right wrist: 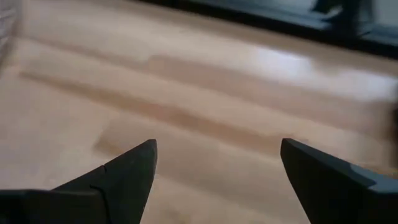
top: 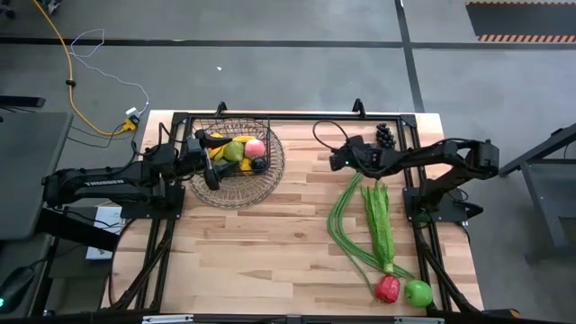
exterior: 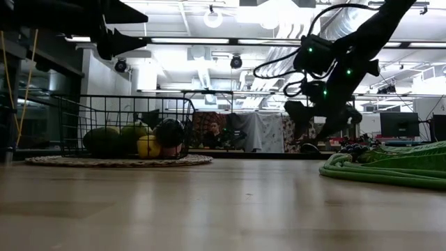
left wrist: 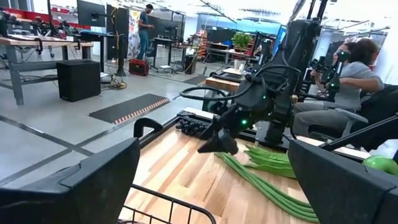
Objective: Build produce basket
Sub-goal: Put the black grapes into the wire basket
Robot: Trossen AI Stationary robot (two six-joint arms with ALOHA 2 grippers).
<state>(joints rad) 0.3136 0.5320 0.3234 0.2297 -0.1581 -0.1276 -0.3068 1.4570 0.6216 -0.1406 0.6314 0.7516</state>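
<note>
The wire basket (top: 237, 162) sits on a round mat (top: 270, 184) in the upper left of the table (top: 270, 243) in the overhead view, already holding several pieces — a pink peach (top: 256, 148), something yellow, green fruit and a dark one. The left gripper (top: 209, 157) hangs over the basket's left rim with its fingers spread wide and nothing between them.

The right gripper (top: 337, 160) hovers above bare wood right of the basket, near the top centre of the frame, its fingers (right wrist: 127, 171) also wide apart and empty. Just below and to its right lie the long green beans (top: 346, 234) and the leafy greens (top: 378, 220), running down toward the lower right, where a red pepper (top: 388, 288) and a green apple (top: 418, 292) rest side by side. A bunch of dark grapes (top: 385, 135) lies at the table's upper edge, right of centre.

In the left wrist view a person sits beyond the table, at the right of the frame.
</note>
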